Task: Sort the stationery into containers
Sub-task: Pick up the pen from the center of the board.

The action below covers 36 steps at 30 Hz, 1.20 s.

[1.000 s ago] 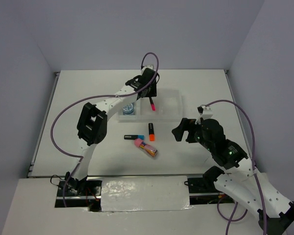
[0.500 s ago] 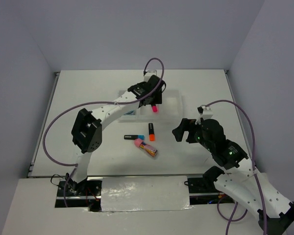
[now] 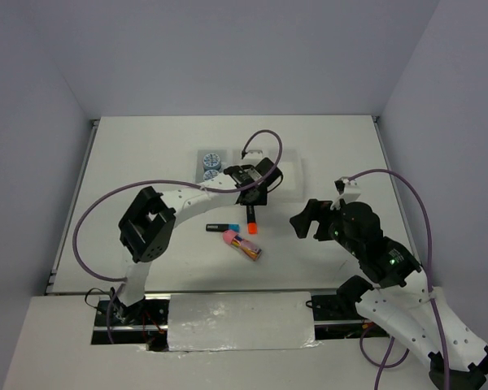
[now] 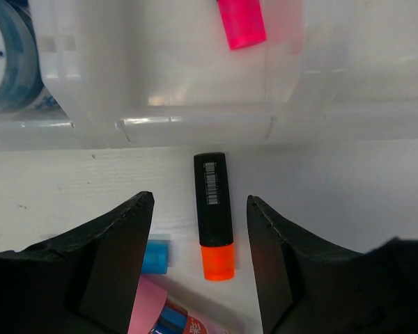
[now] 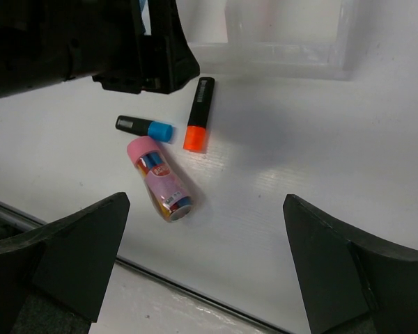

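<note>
Nearest, right fingers (image 5: 70, 250) apart, empty, over bench (image 5: 320, 153). Pink-tipped bundle (image 5: 160, 179): label print unreadable. Blue-capped marker (image 5: 145, 127) just beyond. Orange-capped marker (image 4: 213, 216) carries a barcode sticker, with left fingers (image 4: 111, 243) apart either side. Tray (image 4: 195, 125): pink-capped marker (image 4: 241, 22) in the middle compartment, discs (image 4: 3, 56) in the left.

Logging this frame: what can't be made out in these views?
Cut off and hidden: the pink marker shows only its pink end at the top edge of the left wrist view. In the top view the left gripper covers it.
Cut off: the top edge of the right wrist view removes the far part of the tray.
Too small: label print on the bundle, in every view.
</note>
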### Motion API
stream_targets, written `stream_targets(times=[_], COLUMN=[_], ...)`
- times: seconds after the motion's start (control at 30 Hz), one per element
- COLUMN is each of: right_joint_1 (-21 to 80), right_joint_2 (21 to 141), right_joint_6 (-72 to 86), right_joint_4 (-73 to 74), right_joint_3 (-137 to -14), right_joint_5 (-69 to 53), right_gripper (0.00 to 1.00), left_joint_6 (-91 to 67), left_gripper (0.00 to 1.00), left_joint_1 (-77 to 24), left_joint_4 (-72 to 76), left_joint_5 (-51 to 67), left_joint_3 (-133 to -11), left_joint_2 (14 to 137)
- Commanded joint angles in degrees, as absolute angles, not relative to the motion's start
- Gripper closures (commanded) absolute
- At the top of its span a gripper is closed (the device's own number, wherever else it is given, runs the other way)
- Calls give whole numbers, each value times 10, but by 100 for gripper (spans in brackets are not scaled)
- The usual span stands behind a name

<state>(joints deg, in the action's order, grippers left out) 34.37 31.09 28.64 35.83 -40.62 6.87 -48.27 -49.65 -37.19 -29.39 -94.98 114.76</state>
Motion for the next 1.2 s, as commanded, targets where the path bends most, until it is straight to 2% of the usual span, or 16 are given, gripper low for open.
stream_targets(times=[0.0,0.13,0.27,0.5,0.6,0.67,0.77,0.8,1.0,1.07,1.1,1.17], right_joint_1=[348,347,346,347,346,347,347,347,347,346,347,346], right_joint_2=[308,313,315,312,313,312,307,306,302,301,301,299], right_joint_6=[286,286,287,294,296,297,296,294,294,294,293,291], right_joint_4=[359,353,343,327,323,324,326,326,330,326,326,329], right_joint_3=[-426,-422,-415,-403,-403,-404,-404,-403,-407,-406,-405,-405], right_joint_5=[69,65,60,49,44,41,42,43,44,40,40,41], right_gripper=[0,0,0,0,0,0,0,0,0,0,0,0], left_joint_6=[-505,-511,-520,-532,-536,-535,-533,-533,-540,-543,-545,-545], left_gripper=[32,35,35,36,40,49,56,67,70,89,95,99], left_joint_1=[-500,-503,-507,-520,-523,-524,-526,-529,-548,-555,-558,-569], left_joint_4=[-349,-356,-321,-325,-317,-318,-310,-309,-300,-299,-295,-278], left_joint_5=[-269,-266,-249,-245,-243,-238,-225,-222,-210,-210,-212,-218], left_joint_3=[-934,-932,-894,-901,-895,-901,-903,-904,-904,-905,-901,-896], left_joint_2=[1158,1174,1171,1201,1208,1220,1230,1230,1235,1238,1234,1209])
